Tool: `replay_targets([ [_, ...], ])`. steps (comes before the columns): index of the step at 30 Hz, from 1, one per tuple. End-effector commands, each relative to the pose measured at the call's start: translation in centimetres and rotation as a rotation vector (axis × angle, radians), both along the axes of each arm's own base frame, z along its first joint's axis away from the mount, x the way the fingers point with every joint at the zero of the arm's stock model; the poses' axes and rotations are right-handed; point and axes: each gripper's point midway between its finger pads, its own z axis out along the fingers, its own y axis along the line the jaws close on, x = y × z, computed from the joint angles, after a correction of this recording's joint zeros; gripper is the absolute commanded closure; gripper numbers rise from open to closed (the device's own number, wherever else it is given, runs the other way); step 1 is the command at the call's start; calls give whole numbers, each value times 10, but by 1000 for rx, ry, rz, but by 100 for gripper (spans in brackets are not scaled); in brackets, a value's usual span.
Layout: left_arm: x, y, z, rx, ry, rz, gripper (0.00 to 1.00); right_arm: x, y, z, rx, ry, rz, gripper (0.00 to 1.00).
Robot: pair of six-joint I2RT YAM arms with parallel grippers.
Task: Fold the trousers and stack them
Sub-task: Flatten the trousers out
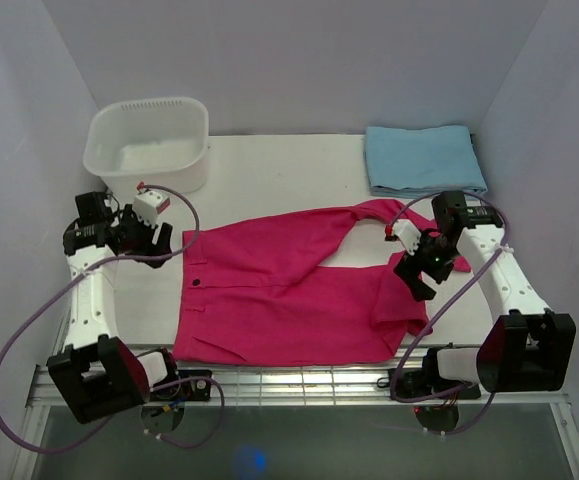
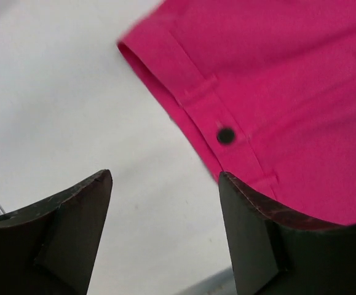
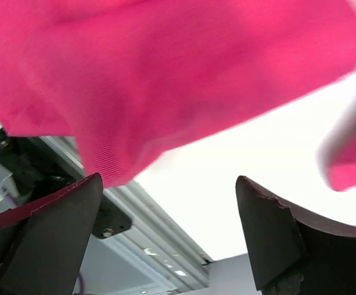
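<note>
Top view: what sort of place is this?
Likely a robot test booth, not a laundry: plain pale walls enclose a white table, two black-and-white robot arms are bolted at its edge, bright magenta-pink fabric trousers lie staged.

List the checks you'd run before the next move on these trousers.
1. The left gripper is open and empty: ok.
2. The right gripper is open and empty: ok.
3. The waistband button is visible in the left wrist view: ok.
4. The trousers lie flat: not ok. The legs split apart and the fabric is bunched near the right gripper.
5. The blue cloth is apart from the trousers: cannot tell. Their edges come very close.
</note>
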Motion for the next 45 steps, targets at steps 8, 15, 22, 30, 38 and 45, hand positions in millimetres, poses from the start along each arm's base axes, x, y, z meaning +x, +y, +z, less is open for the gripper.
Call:
replay_targets([
  [8, 34, -43, -68, -75, 155, 109, 18, 24, -21, -41, -123, 72, -114, 15],
  [15, 12, -35, -124, 34, 303, 209, 42, 22, -21, -61, -138, 162, -153, 27],
  [22, 25, 8, -153, 140, 357, 370, 100, 58, 12, -55, -33, 154, -191, 40],
  [30, 86, 100, -120, 177, 247, 470, 100, 100, 44, -26, 57, 97, -205, 59],
  [38, 84, 74, -73, 62, 156, 343, 63, 61, 43, -21, 79, 160, -114, 42],
  [45, 50, 44, -76, -35, 198, 318, 31, 5, 48, -53, 92, 213, -97, 16],
])
